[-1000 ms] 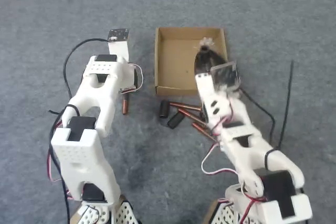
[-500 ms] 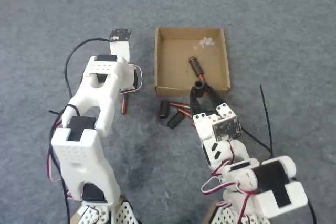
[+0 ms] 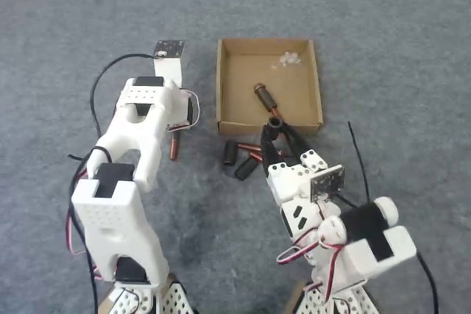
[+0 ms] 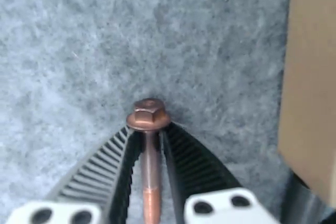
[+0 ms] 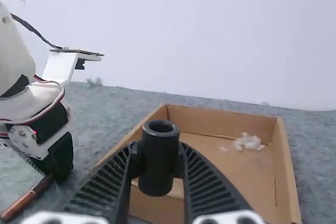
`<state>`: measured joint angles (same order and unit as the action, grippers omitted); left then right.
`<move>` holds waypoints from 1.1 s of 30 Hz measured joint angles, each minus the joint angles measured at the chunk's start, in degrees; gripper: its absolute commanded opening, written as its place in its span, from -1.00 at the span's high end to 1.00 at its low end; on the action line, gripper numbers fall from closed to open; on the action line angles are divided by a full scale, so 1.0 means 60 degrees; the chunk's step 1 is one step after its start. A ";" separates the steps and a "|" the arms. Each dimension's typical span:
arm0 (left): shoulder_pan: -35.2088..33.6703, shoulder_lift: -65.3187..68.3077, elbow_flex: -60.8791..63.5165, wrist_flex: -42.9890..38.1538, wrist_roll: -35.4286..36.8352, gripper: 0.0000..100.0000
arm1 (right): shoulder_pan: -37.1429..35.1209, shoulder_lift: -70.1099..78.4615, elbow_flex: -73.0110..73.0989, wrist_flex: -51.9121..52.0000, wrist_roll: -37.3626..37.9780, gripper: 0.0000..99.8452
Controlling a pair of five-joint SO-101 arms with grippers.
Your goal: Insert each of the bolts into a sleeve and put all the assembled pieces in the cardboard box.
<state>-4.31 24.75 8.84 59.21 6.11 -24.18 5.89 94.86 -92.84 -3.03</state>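
My left gripper (image 4: 149, 129) is shut on a copper bolt (image 4: 150, 156), hex head (image 4: 149, 115) beyond the fingertips, just above the grey carpet. In the high view this bolt (image 3: 175, 148) hangs left of the cardboard box (image 3: 221, 86). My right gripper (image 5: 158, 153) is shut on an upright black sleeve (image 5: 158, 161), held in front of the box's near wall (image 3: 268, 127). One bolt with a sleeve on it (image 3: 266, 98) lies inside the box. Two loose black sleeves (image 3: 230, 152) (image 3: 246, 168) and a couple of bolts (image 3: 252, 148) lie on the carpet just before the box.
Grey carpet (image 3: 397, 71) covers the table. White crumbs (image 3: 287, 57) lie in the box's far corner. The left arm's body (image 5: 31, 119) stands beside the box in the right wrist view. A black cable (image 3: 360, 163) trails right of the right arm.
The right arm has drawn back from over the box to its near side. The assembled piece now lies uncovered in the box and has shifted slightly left. The left arm has not moved.
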 measured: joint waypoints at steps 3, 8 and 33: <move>0.0000 0.0000 0.0000 0.0000 0.0000 0.98 | -0.0381 0.0264 0.0000 -0.0293 0.0000 0.99; 0.0000 0.0000 0.0000 0.0000 0.0000 0.98 | -0.0982 0.0923 -0.0630 -0.0249 0.0000 0.99; -0.0015 -0.0806 0.1040 -0.0850 -0.0454 0.98 | -0.1084 0.2696 -0.1099 -0.0659 -0.0015 0.99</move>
<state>-4.40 19.91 15.08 54.11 3.38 -30.68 22.07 88.26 -96.79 -3.12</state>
